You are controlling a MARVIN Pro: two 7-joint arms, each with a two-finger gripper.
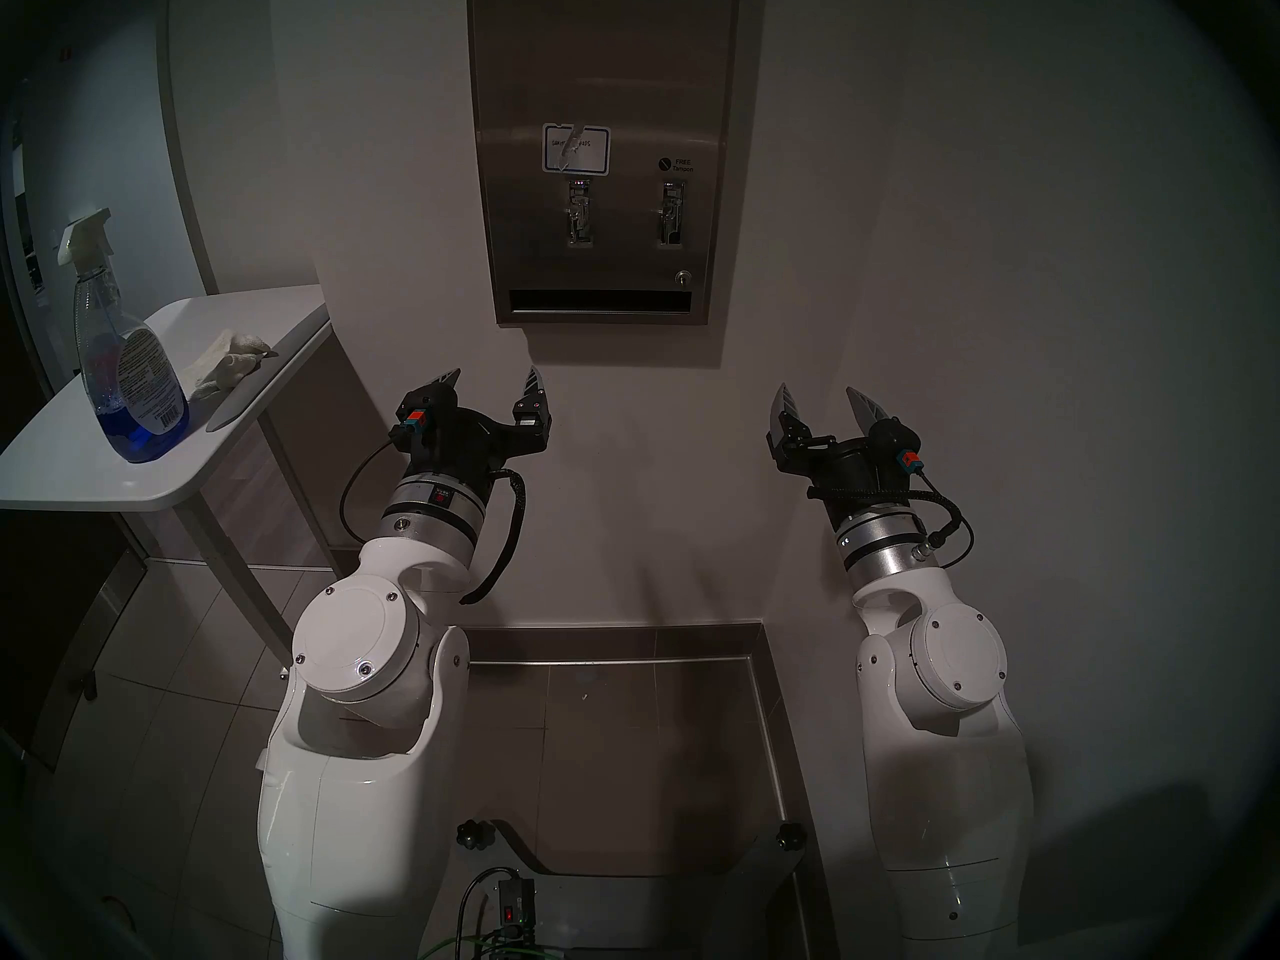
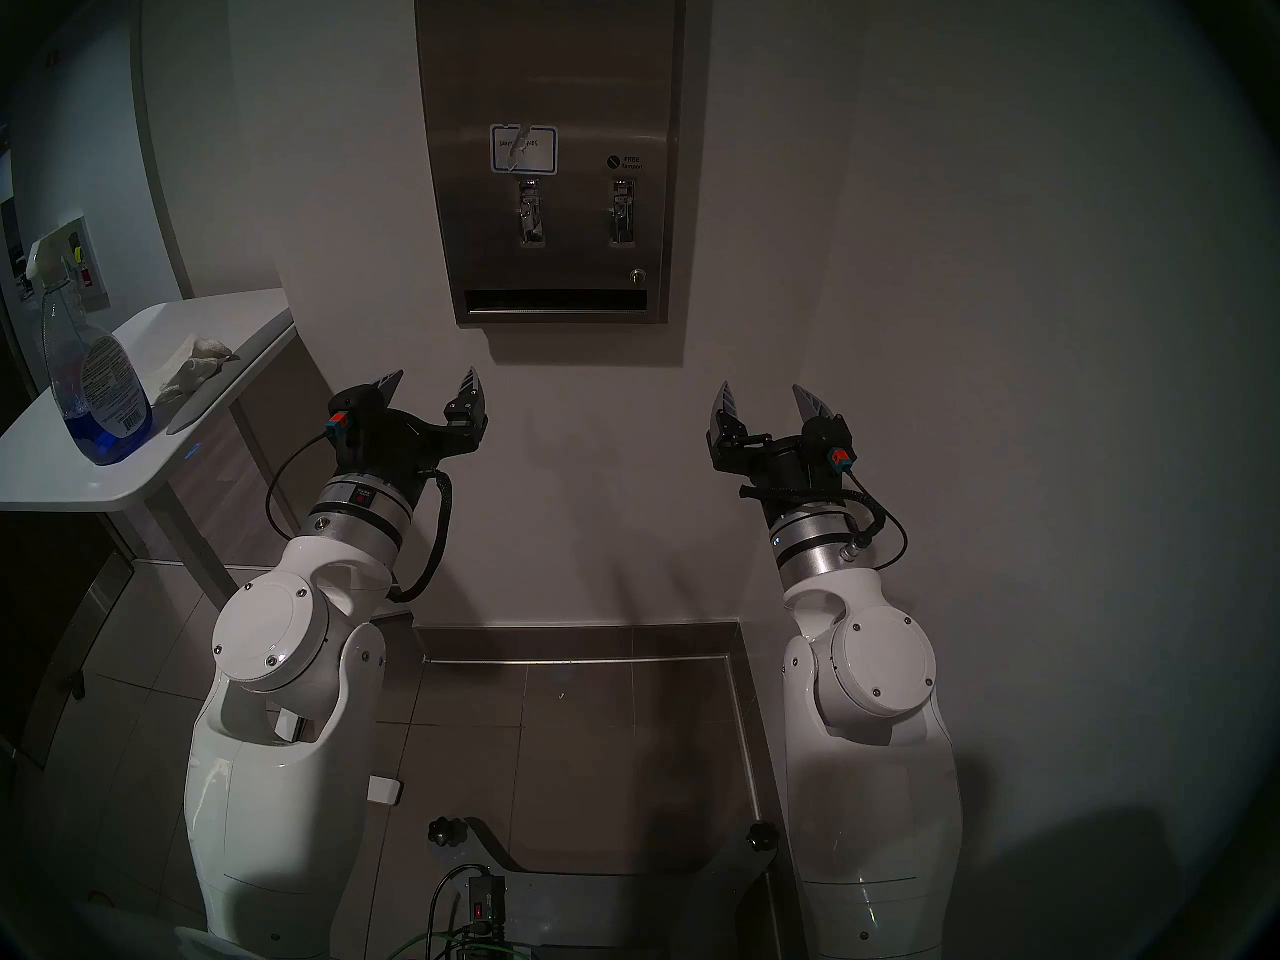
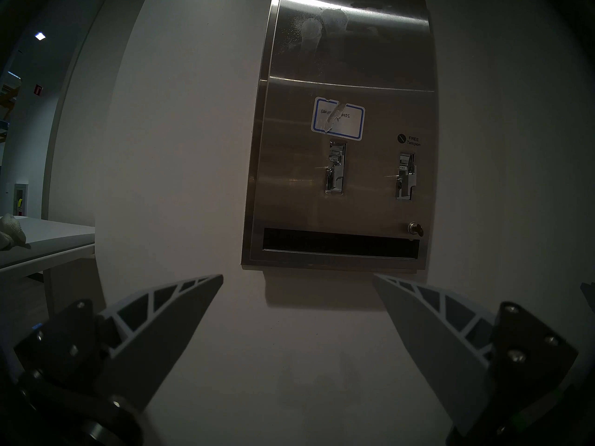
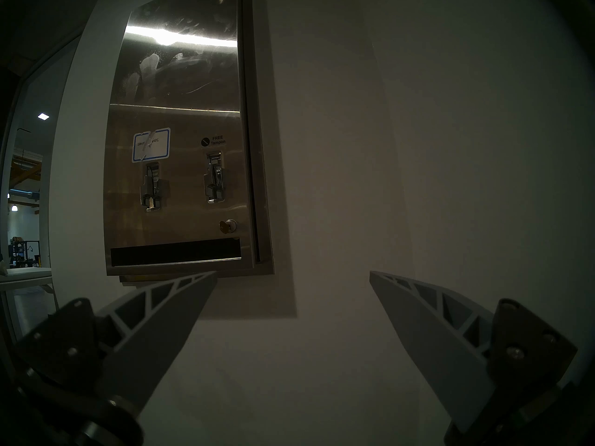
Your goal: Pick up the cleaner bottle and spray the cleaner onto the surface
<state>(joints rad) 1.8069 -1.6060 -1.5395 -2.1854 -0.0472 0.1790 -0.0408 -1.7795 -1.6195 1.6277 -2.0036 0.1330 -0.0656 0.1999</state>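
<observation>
The cleaner bottle point(image 1: 123, 356) point(image 2: 86, 370), clear with blue liquid and a white spray head, stands upright on a white side table point(image 1: 90, 480) at the far left. The surface, a brushed steel wall dispenser point(image 1: 623, 93) point(image 2: 568, 72) point(image 3: 289, 184) point(image 4: 183, 91), hangs on the wall ahead, smudged in its upper part. My left gripper point(image 1: 495, 383) point(image 3: 297, 279) is open and empty, below the dispenser's left corner and well right of the bottle. My right gripper point(image 1: 821, 401) point(image 4: 293, 274) is open and empty, below and right of the dispenser.
A crumpled white cloth point(image 1: 228, 366) point(image 3: 9, 231) lies on the table behind the bottle. The table's leg point(image 1: 228, 557) slants down beside my left arm. A metal baseboard point(image 1: 609, 643) runs along the tiled floor under the wall.
</observation>
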